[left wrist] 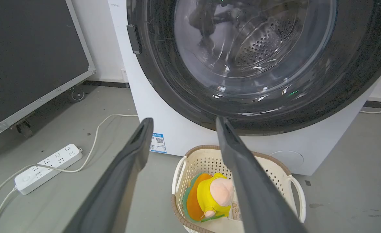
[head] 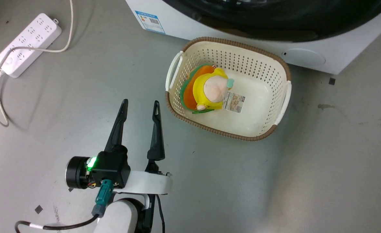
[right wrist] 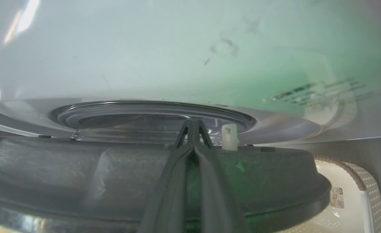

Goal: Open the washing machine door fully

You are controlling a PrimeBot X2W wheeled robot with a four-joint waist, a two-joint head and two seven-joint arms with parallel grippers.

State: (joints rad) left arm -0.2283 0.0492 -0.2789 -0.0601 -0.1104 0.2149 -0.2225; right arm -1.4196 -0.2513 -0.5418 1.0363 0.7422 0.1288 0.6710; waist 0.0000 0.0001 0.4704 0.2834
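Test room or workshop, not a dwelling. Bare grey floor (head: 274, 181); loose power strip (head: 28, 43) left of the left claw (head: 140, 102); wheeled equipment case (left wrist: 31, 58) beyond; washing machine (left wrist: 138, 97) ahead.

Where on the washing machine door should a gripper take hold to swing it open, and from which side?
Likely the door's black rim at its free edge, on the right, hooking in from behind that side; the white latch beside the shut right gripper marks the opening edge.
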